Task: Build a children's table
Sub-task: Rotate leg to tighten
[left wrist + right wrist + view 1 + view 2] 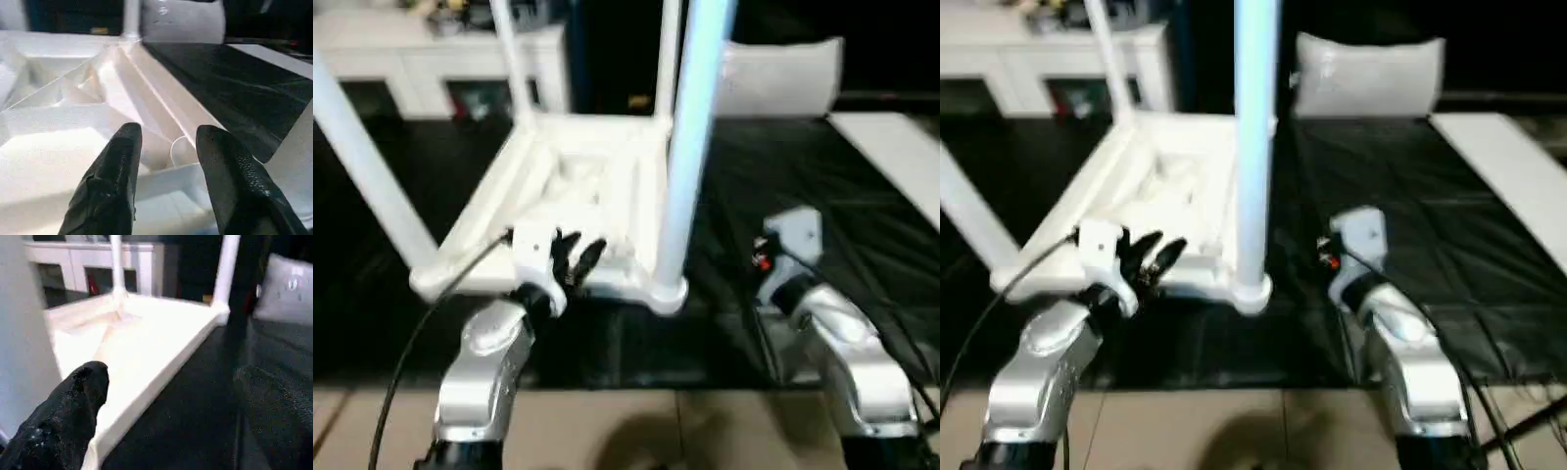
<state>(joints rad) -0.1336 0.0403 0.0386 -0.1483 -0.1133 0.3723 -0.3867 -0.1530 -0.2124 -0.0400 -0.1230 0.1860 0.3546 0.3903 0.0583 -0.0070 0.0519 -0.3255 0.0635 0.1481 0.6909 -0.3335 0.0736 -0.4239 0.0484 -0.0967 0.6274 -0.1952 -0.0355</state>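
The children's table lies upside down on the black cover, its white ribbed top [597,176] facing up. Legs stand in its corner sockets: near left [367,166], far left [509,59], far right [668,59] and near right [690,147]. My left gripper [579,257] hovers over the top's near edge, between the two near legs. In the left wrist view its fingers [115,181] stand apart above the ribs with nothing between them. My right gripper [171,396] is wide open just right of the near right leg, over the black cover, holding nothing.
A white cabinet [431,49] stands behind at the left. A white cushion-like bag [783,73] lies at the back right, and a white board [901,157] at the far right. The black cover [862,235] ends at a tan floor [636,431] near me.
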